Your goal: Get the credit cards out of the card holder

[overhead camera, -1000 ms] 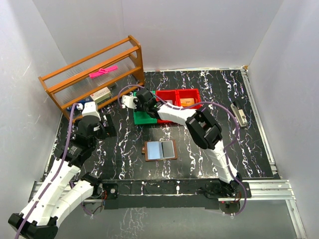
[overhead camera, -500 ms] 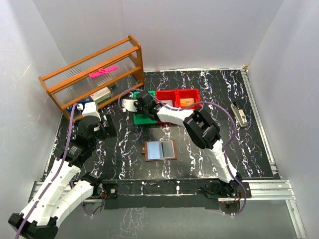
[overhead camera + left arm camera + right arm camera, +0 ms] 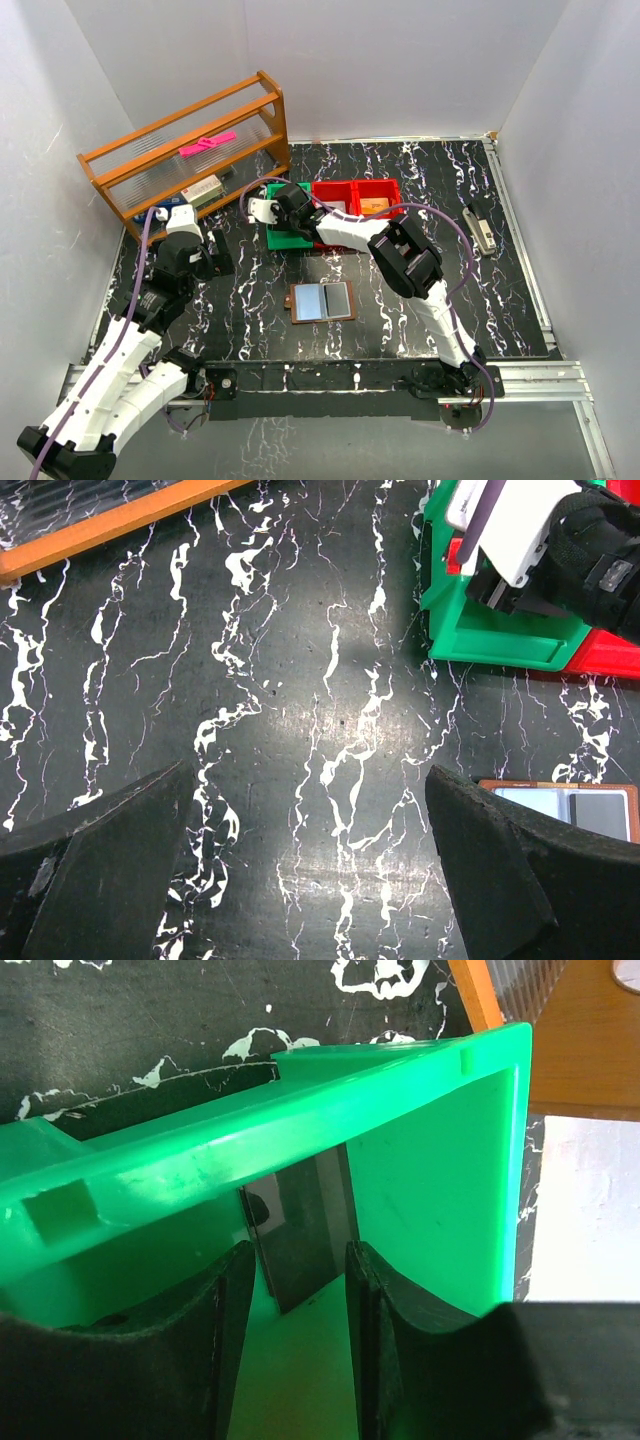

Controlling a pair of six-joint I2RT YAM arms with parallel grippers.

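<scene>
- Reaching into the bright green plastic bin (image 3: 430, 1160), my right jaws stand a narrow gap apart. A thin silver-grey plastic card (image 3: 300, 1230) stands upright in that gap, leaning on the bin's inner wall. I cannot tell whether the pads press its edges or merely flank it.
- My left jaws are spread wide with nothing between them, hovering over the black, white-veined marble bench (image 3: 300, 730), well apart from the bin.
- The small brown leather bifold card holder (image 3: 322, 301) lies open and flat on the bench, nearer my bases than the bin. A light blue panel (image 3: 310, 300) and a grey panel (image 3: 339, 298) show inside; I take them for cards, but cannot separate card from lining.
- Risk now, as I judge it: if the pads cling to the card when I lift away, it comes back out. A crooked pull could also hook the rim and shove the bin.
- Risk after: flat cards offer little edge to pinch, and with nothing pinning the holder it may slide or lift along.
</scene>
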